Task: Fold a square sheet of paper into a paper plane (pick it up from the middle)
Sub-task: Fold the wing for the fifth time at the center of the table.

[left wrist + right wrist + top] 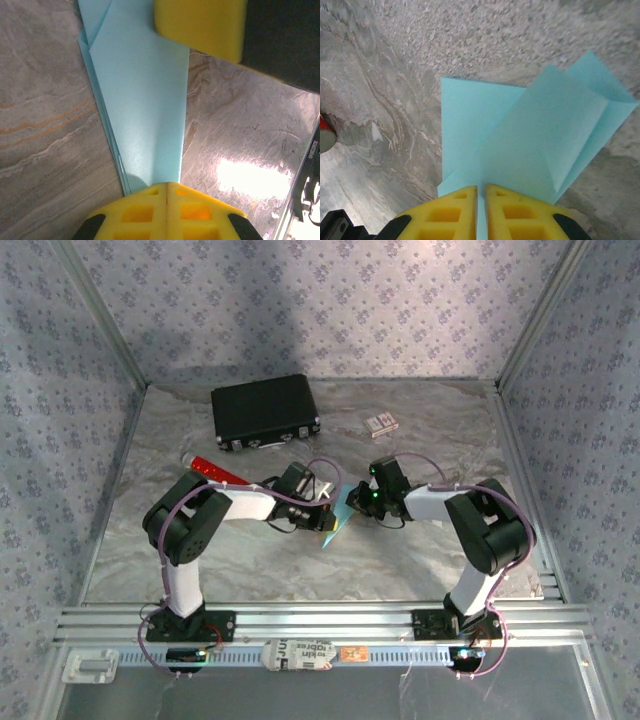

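Cyan-blue and part-folded, the sheet of paper (338, 523) sat at the centre of the top view over the marbled table (250, 560), left gripper (166, 187) clenched on one end, right gripper (481, 192) still part open around the other.

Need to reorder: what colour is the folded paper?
Folded paper: light cyan-blue, clearest in left wrist view.
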`<action>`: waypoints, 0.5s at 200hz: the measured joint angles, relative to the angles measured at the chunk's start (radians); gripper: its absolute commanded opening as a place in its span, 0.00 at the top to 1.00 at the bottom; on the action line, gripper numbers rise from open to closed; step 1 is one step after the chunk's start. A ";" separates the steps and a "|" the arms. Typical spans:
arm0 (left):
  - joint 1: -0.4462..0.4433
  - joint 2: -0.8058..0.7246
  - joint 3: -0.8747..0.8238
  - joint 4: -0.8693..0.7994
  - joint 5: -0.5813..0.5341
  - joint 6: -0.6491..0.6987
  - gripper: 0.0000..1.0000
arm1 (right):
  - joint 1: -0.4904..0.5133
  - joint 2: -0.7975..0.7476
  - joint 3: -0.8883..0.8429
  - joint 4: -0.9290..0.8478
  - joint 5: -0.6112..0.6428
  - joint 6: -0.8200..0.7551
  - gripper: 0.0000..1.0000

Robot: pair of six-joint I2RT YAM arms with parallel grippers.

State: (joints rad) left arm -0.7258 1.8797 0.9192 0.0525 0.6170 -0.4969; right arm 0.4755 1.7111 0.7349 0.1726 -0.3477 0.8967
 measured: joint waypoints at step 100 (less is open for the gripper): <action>0.002 0.003 0.000 0.000 0.014 0.018 1.00 | -0.110 -0.084 -0.079 0.028 0.001 0.016 0.85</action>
State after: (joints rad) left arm -0.7238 1.8832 0.9192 0.0528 0.6308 -0.4789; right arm 0.3656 1.6272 0.6556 0.2005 -0.3470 0.9127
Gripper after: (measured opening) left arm 0.042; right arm 0.152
